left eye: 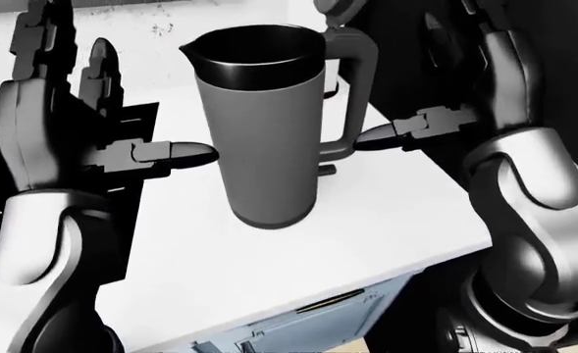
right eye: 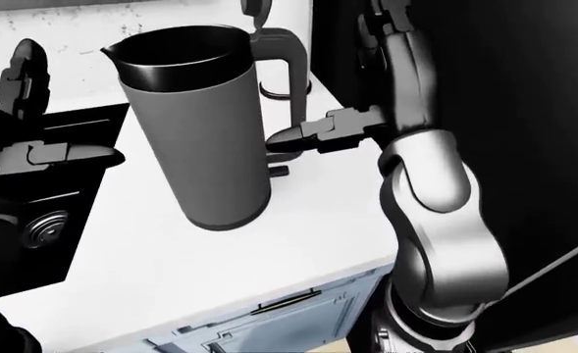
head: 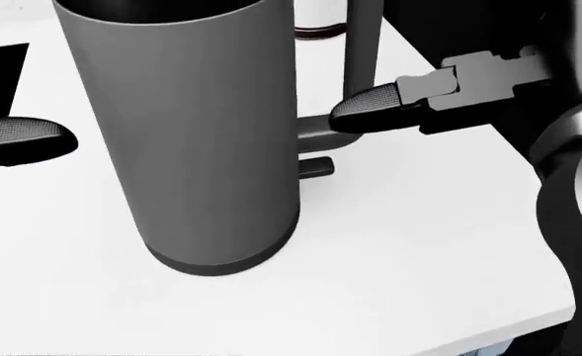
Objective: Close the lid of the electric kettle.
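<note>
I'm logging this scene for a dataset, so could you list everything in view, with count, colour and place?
electric kettle: one, grey body with dark rim and base, upright on the countertop, top open; the lid itself is not clearly visible.
kettle handle: one, grey, on the kettle's right side in the left-eye view.
countertop: one, white, under the kettle.
stove or sink: one, black, set into the countertop left of the kettle.
cabinet drawer: one, pale blue with a slim handle, below the countertop edge.
left robot hand: one, grey and black, fingers open, left of the kettle.
right robot hand: one, grey and black, fingers open, beside the handle.
</note>
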